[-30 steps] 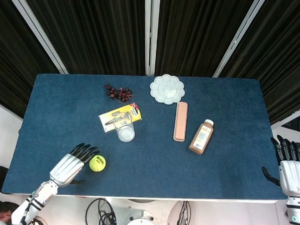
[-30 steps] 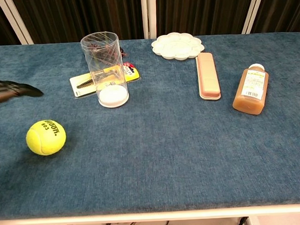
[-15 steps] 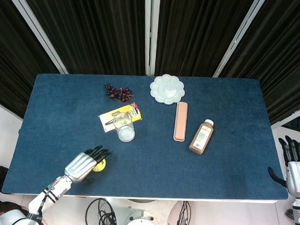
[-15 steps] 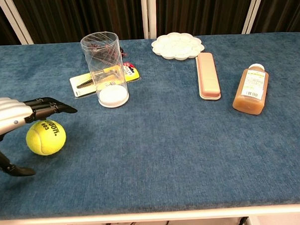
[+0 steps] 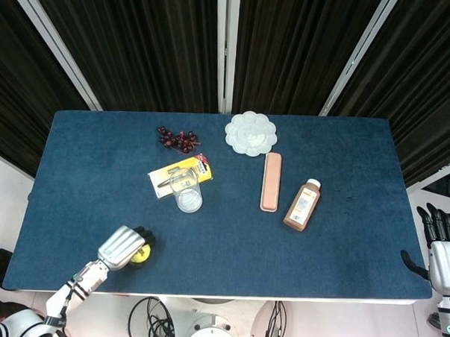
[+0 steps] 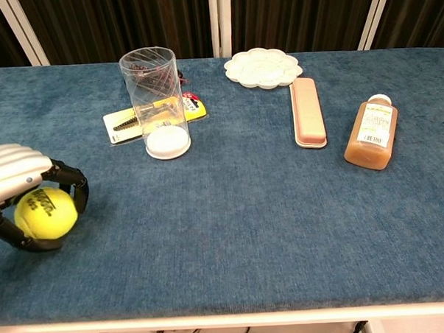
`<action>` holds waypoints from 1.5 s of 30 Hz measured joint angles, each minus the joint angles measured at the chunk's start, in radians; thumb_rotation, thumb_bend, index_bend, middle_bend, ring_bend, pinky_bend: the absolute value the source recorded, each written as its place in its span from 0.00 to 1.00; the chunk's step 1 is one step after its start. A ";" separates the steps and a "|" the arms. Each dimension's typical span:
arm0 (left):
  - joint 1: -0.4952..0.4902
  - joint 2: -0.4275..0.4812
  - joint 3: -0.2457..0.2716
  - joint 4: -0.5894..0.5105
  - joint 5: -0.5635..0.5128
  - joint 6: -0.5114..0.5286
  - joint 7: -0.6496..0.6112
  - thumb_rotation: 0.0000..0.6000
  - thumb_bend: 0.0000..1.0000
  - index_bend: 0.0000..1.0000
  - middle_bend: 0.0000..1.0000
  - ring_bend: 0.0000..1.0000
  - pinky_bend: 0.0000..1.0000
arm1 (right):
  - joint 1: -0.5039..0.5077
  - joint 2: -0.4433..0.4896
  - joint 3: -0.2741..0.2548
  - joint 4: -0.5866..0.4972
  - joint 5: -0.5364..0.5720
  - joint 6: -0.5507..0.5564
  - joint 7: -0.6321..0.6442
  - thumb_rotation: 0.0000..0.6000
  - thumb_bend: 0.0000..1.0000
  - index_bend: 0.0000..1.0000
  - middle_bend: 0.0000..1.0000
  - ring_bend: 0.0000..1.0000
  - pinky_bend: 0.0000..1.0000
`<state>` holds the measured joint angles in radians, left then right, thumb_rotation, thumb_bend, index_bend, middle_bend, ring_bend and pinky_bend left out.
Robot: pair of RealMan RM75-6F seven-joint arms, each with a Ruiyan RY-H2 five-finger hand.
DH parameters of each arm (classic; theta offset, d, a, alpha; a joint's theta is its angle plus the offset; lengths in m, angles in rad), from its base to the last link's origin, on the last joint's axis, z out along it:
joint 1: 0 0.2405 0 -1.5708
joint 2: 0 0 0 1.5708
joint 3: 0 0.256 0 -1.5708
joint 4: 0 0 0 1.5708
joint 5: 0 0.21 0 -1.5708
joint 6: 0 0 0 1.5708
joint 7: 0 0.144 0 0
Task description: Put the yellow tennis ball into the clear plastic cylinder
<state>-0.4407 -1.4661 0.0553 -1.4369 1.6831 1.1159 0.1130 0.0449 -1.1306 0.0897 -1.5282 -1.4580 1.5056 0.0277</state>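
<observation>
The yellow tennis ball [image 6: 46, 212] [image 5: 140, 255] lies near the table's front left, wrapped by my left hand [image 6: 20, 191] [image 5: 121, 247], whose dark fingers curl over and under it. The clear plastic cylinder [image 6: 154, 103] [image 5: 187, 189] stands upright on its white base further back, to the right of the ball, its mouth facing up. My right hand [image 5: 442, 249] hangs off the table's right edge with fingers spread and nothing in it; the chest view does not show it.
Behind the cylinder lies a yellow card package [image 6: 131, 119]. A white paint palette [image 6: 263, 67], a pink case [image 6: 308, 112] and an orange bottle [image 6: 371, 133] lie across the right half. Dark red berries [image 5: 178, 139] sit at the back.
My left hand moved over the ball and its fingers closed around it. The ball shifted slightly left toward the palm. The right hand barely moved.
</observation>
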 measured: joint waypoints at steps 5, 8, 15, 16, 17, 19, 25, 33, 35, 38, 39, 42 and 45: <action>-0.002 0.013 -0.015 -0.014 -0.004 0.021 -0.002 1.00 0.19 0.55 0.52 0.51 0.85 | -0.002 0.003 0.003 -0.005 -0.003 0.009 0.001 1.00 0.20 0.00 0.00 0.00 0.00; -0.005 0.046 -0.040 -0.051 -0.014 0.054 -0.003 1.00 0.19 0.55 0.52 0.52 0.86 | -0.002 0.004 0.003 -0.006 -0.005 0.010 0.000 1.00 0.20 0.00 0.00 0.00 0.00; -0.047 0.168 -0.131 -0.189 -0.075 0.049 0.000 1.00 0.20 0.56 0.53 0.53 0.86 | 0.001 0.000 0.000 -0.011 -0.015 0.008 -0.008 1.00 0.20 0.00 0.00 0.00 0.00; -0.058 0.188 -0.154 -0.215 -0.099 0.041 -0.002 1.00 0.21 0.56 0.53 0.53 0.86 | 0.001 0.000 -0.001 -0.013 -0.017 0.009 -0.010 1.00 0.20 0.00 0.00 0.00 0.00; -0.067 0.202 -0.173 -0.232 -0.120 0.034 -0.004 1.00 0.22 0.57 0.54 0.54 0.86 | 0.001 0.000 -0.001 -0.014 -0.019 0.011 -0.013 1.00 0.20 0.00 0.00 0.00 0.00; -0.090 0.230 -0.222 -0.267 -0.176 0.018 -0.008 1.00 0.26 0.58 0.55 0.55 0.86 | 0.001 0.000 -0.001 -0.016 -0.022 0.014 -0.017 1.00 0.20 0.00 0.00 0.00 0.00; -0.177 0.270 -0.353 -0.350 -0.325 -0.034 -0.029 1.00 0.26 0.58 0.55 0.57 0.86 | 0.003 0.001 0.000 -0.018 -0.015 0.007 -0.021 1.00 0.21 0.00 0.00 0.00 0.00; -0.301 0.199 -0.415 -0.344 -0.434 -0.100 -0.001 1.00 0.26 0.58 0.55 0.55 0.84 | 0.006 -0.006 -0.001 -0.015 -0.013 0.000 -0.003 1.00 0.20 0.00 0.00 0.00 0.00; -0.333 0.163 -0.420 -0.319 -0.460 -0.116 0.018 1.00 0.26 0.58 0.55 0.55 0.84 | 0.006 -0.005 0.000 -0.016 -0.017 0.002 0.000 1.00 0.20 0.00 0.00 0.00 0.00; -0.375 0.118 -0.421 -0.272 -0.492 -0.137 0.058 1.00 0.26 0.58 0.55 0.55 0.84 | 0.004 0.001 0.000 -0.019 -0.023 0.011 0.004 1.00 0.20 0.00 0.00 0.00 0.00; -0.386 0.104 -0.420 -0.257 -0.502 -0.142 0.070 1.00 0.26 0.58 0.55 0.55 0.84 | 0.003 0.002 0.000 -0.019 -0.023 0.014 0.007 1.00 0.21 0.00 0.00 0.00 0.00; -0.412 0.065 -0.418 -0.212 -0.545 -0.156 0.091 1.00 0.26 0.58 0.55 0.55 0.83 | -0.001 0.008 0.001 -0.018 -0.022 0.018 0.016 1.00 0.20 0.00 0.00 0.00 0.00; -0.426 0.038 -0.411 -0.176 -0.571 -0.161 0.094 1.00 0.26 0.58 0.55 0.55 0.83 | -0.002 0.014 0.002 -0.017 -0.020 0.017 0.022 1.00 0.20 0.00 0.00 0.00 0.00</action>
<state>-0.8670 -1.4276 -0.3561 -1.6127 1.1125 0.9553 0.2073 0.0426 -1.1163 0.0916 -1.5454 -1.4776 1.5231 0.0500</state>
